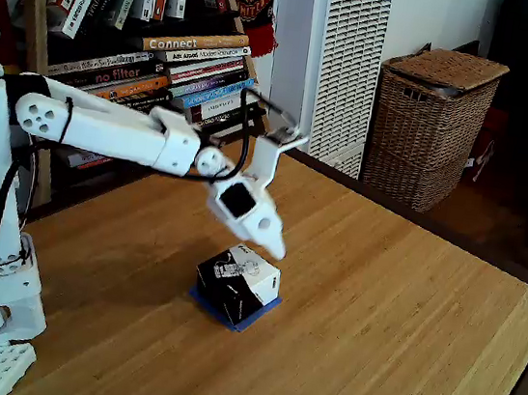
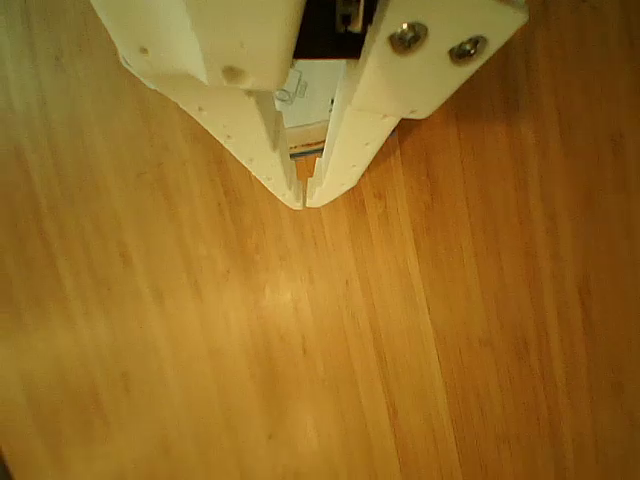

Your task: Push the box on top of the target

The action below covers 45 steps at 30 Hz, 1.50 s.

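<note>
White fingers [image 2: 345, 140] of the gripper [image 2: 304, 200] sit closest to the lens in the other view, their tips drawn together to a point with only a thin slit between them, holding nothing. Behind the tips, through the gap higher up, a sliver of the box's white top and a trace of blue are visible. Bare worktop [image 2: 300, 350] lies ahead of the tips.

In the fixed view, reading left to right: the arm [image 1: 108, 128] reaches from its base across the worktop [image 1: 404, 313]; the gripper [image 1: 277, 250] hangs tilted downward, its closed tip just above and beside the upper right edge of the box [image 1: 238, 282]. Whether it touches the box cannot be determined. Directly below the gripper tip, the box rests over the target [image 1: 253, 317], of which only a blue strip shows along the near lower edge.

Assessment: the box appears to cover the target almost fully, so the push looks essentially done. A small alignment correction may remain, followed by withdrawal.
</note>
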### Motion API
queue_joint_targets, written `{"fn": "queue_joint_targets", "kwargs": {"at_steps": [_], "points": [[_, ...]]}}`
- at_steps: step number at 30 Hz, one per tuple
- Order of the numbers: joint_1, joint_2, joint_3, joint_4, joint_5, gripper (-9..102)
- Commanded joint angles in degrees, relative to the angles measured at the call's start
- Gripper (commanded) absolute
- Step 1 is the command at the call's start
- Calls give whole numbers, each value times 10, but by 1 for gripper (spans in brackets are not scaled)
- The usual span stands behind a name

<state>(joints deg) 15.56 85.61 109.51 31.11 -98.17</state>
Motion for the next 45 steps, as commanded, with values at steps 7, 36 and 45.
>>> {"fn": "queue_joint_targets", "kwargs": {"at_steps": [7,36,45], "points": [[-21,94,-55,66,93,0],[-63,545,229,174,457,0],[10,632,267,237,446,0]]}}
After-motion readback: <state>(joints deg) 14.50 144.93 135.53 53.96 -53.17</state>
